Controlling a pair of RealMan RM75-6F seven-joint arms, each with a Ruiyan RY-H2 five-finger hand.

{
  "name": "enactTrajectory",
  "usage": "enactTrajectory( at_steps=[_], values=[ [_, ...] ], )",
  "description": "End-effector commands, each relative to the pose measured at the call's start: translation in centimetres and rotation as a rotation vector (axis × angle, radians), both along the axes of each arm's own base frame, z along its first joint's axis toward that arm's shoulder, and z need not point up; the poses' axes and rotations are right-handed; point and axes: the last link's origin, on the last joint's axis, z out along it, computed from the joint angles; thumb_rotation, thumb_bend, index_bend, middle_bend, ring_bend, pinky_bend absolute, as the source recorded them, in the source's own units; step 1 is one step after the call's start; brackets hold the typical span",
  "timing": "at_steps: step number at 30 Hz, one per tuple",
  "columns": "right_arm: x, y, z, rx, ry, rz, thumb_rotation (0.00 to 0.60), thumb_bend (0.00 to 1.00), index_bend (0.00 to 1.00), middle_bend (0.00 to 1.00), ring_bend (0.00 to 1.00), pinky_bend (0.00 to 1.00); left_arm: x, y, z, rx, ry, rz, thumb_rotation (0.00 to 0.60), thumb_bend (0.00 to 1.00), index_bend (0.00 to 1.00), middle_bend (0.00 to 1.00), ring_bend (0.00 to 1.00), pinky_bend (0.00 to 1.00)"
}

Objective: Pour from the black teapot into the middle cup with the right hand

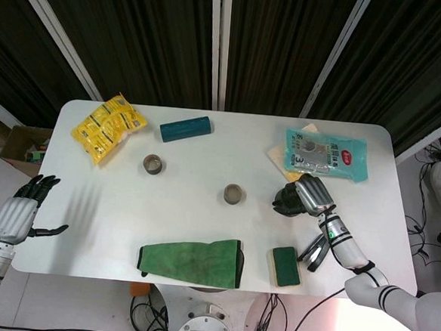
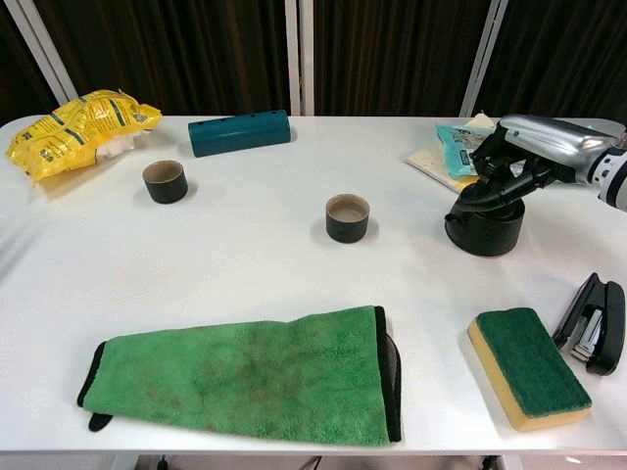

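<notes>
The squat black round teapot [image 2: 485, 223] stands on the white worktop [image 2: 255, 264] toward its right side, with the right hand [image 2: 524, 152] lying over its top; the dark fingers [image 2: 490, 188] are opening at the top of the pot. The small dark ceramic cup with a pale inside [image 2: 348, 217], in the middle of the worktop, sits well apart to the pot's left, and bare worktop lies between the two. A second dark cup [image 2: 165, 181] stands farther left, near a teal cylindrical case [image 2: 240, 132] lying on its side and a crumpled yellow snack bag [image 2: 73, 122] at the far left corner. Just behind the teapot lies a pale blue printed plastic packet [image 1: 326, 155] on a yellowish sheet. In front of the pot, near the front edge, rest a green-topped yellow sponge [image 2: 529, 367] and a black stapler [image 2: 593, 323]. A long green microfibre cloth [image 2: 245, 377] lies along the front edge. The left hand [image 1: 26, 211] hangs off the worktop's left edge, fingers spread, holding nothing.
</notes>
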Motion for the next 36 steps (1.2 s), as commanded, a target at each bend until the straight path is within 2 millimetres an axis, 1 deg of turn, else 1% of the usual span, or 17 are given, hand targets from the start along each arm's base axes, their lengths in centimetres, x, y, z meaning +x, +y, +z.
enactTrajectory(
  at_steps=[1, 2, 4, 6, 9, 11, 13, 15, 19, 22, 25, 26, 29, 31, 33, 35, 36],
  values=[
    [0.0, 0.0, 0.1, -0.006, 0.000, 0.005, 0.340, 0.00, 0.54, 0.67, 0.45, 0.18, 0.0, 0.0, 0.0, 0.000, 0.000, 0.000, 0.442, 0.07, 0.12, 0.09, 0.03, 0.18],
    [0.1, -0.1, 0.2, -0.010, 0.003, 0.008, 0.341, 0.00, 0.47, 0.61, 0.41, 0.16, 0.0, 0.0, 0.0, 0.000, 0.000, 0.000, 0.442, 0.06, 0.12, 0.09, 0.03, 0.18],
    [0.0, -0.1, 0.2, -0.015, 0.012, 0.014, 0.340, 0.00, 0.42, 0.53, 0.32, 0.09, 0.0, 0.0, 0.0, -0.001, 0.000, -0.001, 0.442, 0.06, 0.12, 0.09, 0.03, 0.18],
    [0.0, -0.1, 0.3, -0.021, 0.029, 0.021, 0.338, 0.00, 0.34, 0.42, 0.21, 0.01, 0.1, 0.0, 0.0, -0.001, 0.000, -0.001, 0.442, 0.06, 0.12, 0.09, 0.03, 0.18],
    [0.0, -0.1, 0.4, -0.022, 0.049, 0.026, 0.339, 0.00, 0.22, 0.31, 0.11, 0.00, 0.1, 0.1, 0.0, -0.001, 0.000, -0.002, 0.442, 0.06, 0.12, 0.09, 0.03, 0.18],
    [0.0, -0.1, 0.5, -0.021, 0.060, 0.028, 0.339, 0.00, 0.11, 0.21, 0.03, 0.00, 0.1, 0.1, 0.0, 0.000, 0.000, -0.002, 0.442, 0.07, 0.12, 0.09, 0.03, 0.18],
    [0.0, 0.0, 0.7, -0.024, 0.063, 0.031, 0.339, 0.00, 0.02, 0.14, 0.00, 0.00, 0.1, 0.1, 0.0, 0.001, 0.000, -0.003, 0.440, 0.06, 0.12, 0.09, 0.03, 0.18],
    [0.1, 0.0, 0.9, -0.038, 0.063, 0.038, 0.339, 0.00, 0.00, 0.08, 0.00, 0.00, 0.2, 0.1, 0.1, 0.002, -0.001, -0.004, 0.440, 0.07, 0.12, 0.09, 0.03, 0.18],
    [0.2, 0.1, 1.5, -0.094, 0.070, 0.069, 0.338, 0.00, 0.00, 0.01, 0.00, 0.00, 0.2, 0.1, 0.1, 0.004, 0.000, -0.007, 0.442, 0.06, 0.12, 0.09, 0.03, 0.18],
    [0.4, 0.4, 2.3, -0.169, 0.061, 0.121, 0.338, 0.00, 0.00, 0.00, 0.00, 0.00, 0.3, 0.1, 0.2, 0.009, -0.001, -0.008, 0.441, 0.07, 0.12, 0.09, 0.03, 0.18],
    [0.6, 1.5, 3.8, -0.263, 0.071, 0.194, 0.340, 0.00, 0.00, 0.00, 0.00, 0.00, 0.3, 0.0, 0.3, 0.013, -0.001, -0.008, 0.442, 0.07, 0.12, 0.09, 0.03, 0.18],
    [0.5, 2.1, 4.3, -0.291, 0.072, 0.212, 0.340, 0.00, 0.00, 0.00, 0.00, 0.00, 0.3, 0.0, 0.4, 0.016, 0.000, -0.009, 0.444, 0.07, 0.12, 0.09, 0.03, 0.18],
    [0.0, 5.1, 6.5, -0.380, 0.066, 0.219, 0.339, 0.00, 0.00, 0.00, 0.00, 0.00, 0.4, -0.1, 0.6, 0.027, 0.003, -0.010, 0.443, 0.06, 0.12, 0.09, 0.03, 0.18],
    [-1.0, 8.1, 8.2, -0.430, 0.089, 0.175, 0.339, 0.03, 0.00, 0.00, 0.00, 0.00, 0.4, -0.3, 0.8, 0.037, 0.004, -0.012, 0.442, 0.06, 0.12, 0.09, 0.03, 0.18],
    [-2.7, 11.4, 9.7, -0.467, 0.133, 0.094, 0.339, 0.07, 0.00, 0.00, 0.00, 0.00, 0.5, -0.5, 1.0, 0.048, 0.009, -0.016, 0.445, 0.07, 0.12, 0.09, 0.03, 0.18],
    [-4.6, 14.1, 10.5, -0.481, 0.173, -0.007, 0.340, 0.09, 0.00, 0.00, 0.00, 0.00, 0.5, -0.7, 1.1, 0.055, 0.014, -0.019, 0.441, 0.07, 0.12, 0.09, 0.03, 0.18],
    [-5.9, 15.7, 11.0, -0.484, 0.190, -0.081, 0.340, 0.10, 0.00, 0.00, 0.00, 0.00, 0.6, -0.8, 1.1, 0.058, 0.019, -0.023, 0.440, 0.07, 0.12, 0.09, 0.03, 0.18]
  ],
)
